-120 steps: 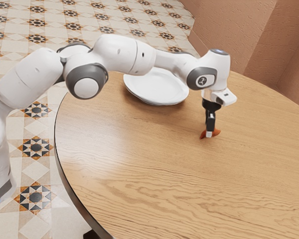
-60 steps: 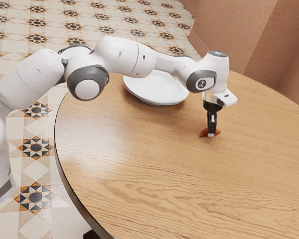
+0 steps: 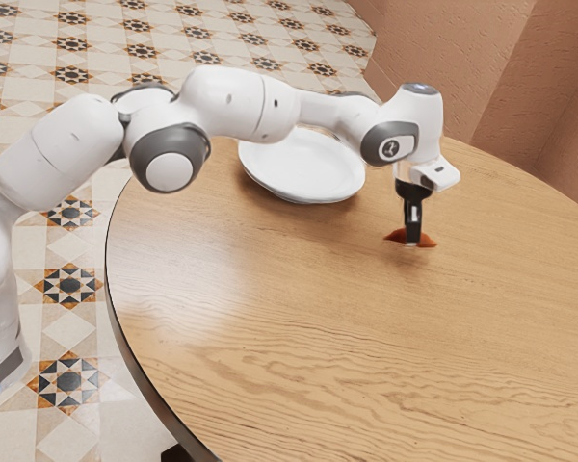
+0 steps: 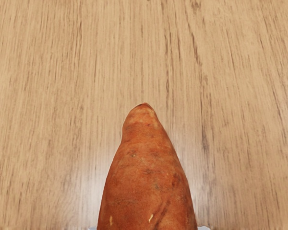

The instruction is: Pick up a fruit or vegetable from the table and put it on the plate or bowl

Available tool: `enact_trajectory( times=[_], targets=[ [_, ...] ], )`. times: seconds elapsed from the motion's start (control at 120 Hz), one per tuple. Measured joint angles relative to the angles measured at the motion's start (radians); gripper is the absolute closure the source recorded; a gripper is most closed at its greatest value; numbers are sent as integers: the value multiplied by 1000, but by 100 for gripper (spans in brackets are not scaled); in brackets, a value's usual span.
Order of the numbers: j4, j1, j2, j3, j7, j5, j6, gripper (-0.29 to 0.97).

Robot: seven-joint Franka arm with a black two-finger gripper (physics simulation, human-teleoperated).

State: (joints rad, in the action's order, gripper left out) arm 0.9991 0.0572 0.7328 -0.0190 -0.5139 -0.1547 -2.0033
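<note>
Wooden table (image 3: 318, 337), one plate (image 3: 303, 168), one sweet potato (image 4: 146, 182)

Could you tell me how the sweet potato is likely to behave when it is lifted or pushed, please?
The sweet potato looks solid and thick, so probably stiff and fairly heavy for its size. Its rounded, tapering body would likely roll in a curve if pushed on the smooth table. Its matte, rough skin should give the hand decent grip.
</note>
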Motion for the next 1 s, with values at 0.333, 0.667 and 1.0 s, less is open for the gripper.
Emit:
enact_trajectory(
  times=[0.333, 0.667, 1.0],
  targets=[
    [133, 37, -286, -223, -20, 47, 198, 51],
    [198, 54, -339, -279, -45, 75, 323, 52],
    [198, 80, -339, -284, -66, 113, 403, 45]
  ],
)
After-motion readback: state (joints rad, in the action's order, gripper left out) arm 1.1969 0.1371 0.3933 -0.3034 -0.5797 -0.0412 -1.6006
